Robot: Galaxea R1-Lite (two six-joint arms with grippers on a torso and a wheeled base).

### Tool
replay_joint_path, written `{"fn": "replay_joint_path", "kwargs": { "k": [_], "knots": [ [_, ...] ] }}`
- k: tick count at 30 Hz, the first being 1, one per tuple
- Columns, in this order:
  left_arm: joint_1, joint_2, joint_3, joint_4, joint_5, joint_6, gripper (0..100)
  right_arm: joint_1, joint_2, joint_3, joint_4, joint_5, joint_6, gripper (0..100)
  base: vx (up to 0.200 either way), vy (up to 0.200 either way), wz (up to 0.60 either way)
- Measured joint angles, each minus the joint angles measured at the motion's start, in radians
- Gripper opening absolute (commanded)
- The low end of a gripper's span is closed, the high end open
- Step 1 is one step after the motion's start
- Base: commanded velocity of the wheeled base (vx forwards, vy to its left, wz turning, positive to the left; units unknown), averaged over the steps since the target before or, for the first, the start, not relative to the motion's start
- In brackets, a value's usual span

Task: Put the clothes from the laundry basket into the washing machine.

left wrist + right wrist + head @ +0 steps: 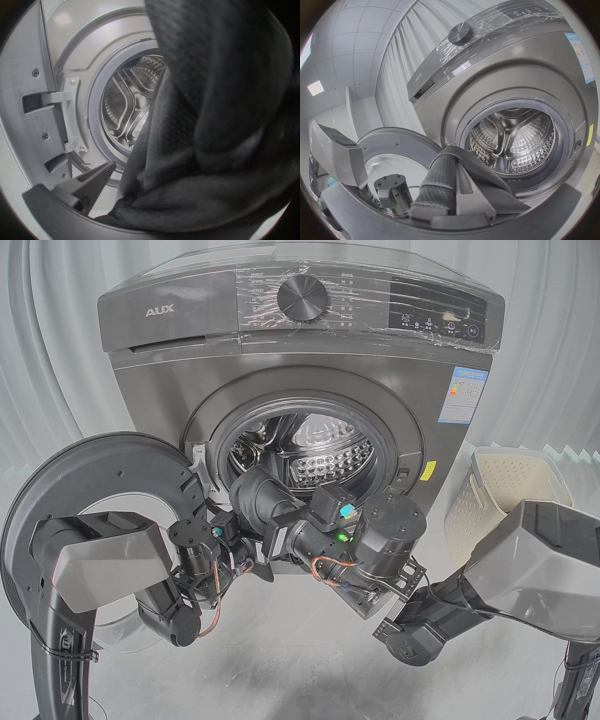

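A black garment hangs at the lower left rim of the washing machine's open drum mouth. My right gripper is shut on this garment, which drapes over its fingers just in front of the opening. My left gripper sits lower, under the right arm and near the door hinge. One of its fingers stands apart from the garment, and the cloth hides the other. The drum looks bare inside.
The round door is swung fully open to the left. A white perforated laundry basket stands tilted to the right of the machine. Grey floor lies in front.
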Motion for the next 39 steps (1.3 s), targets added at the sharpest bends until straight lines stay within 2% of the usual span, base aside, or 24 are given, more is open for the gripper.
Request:
{"fn": "replay_joint_path", "kwargs": {
  "k": [4,12,21,22,31,39],
  "knots": [
    [0.0,0.004,-0.009,-0.001,0.0,-0.003,0,-0.011,-0.001,0.014,0.002,-0.002,0.0,0,0.0,0.0,0.0],
    [0.01,-0.009,-0.02,-0.002,0.026,-0.036,0,-0.093,-0.001,0.074,0.01,-0.006,0.0,0,0.0,0.0,0.0],
    [0.008,-0.064,0.011,-0.001,0.035,-0.052,0,-0.111,0.0,0.189,0.003,-0.004,-0.007,0,0.0,0.0,0.0],
    [0.006,-0.071,0.018,-0.001,0.035,-0.053,0,-0.11,0.0,0.192,0.003,-0.004,-0.008,100,0.0,0.0,0.0],
    [-0.007,-0.14,0.078,-0.001,0.034,-0.063,0,-0.109,-0.001,0.22,0.005,-0.004,-0.007,100,0.0,0.0,0.0],
    [-0.029,-0.215,0.171,0.0,0.027,-0.066,0,-0.116,-0.032,0.393,0.003,0.003,-0.023,100,0.0,0.0,0.0]
  ]
}}
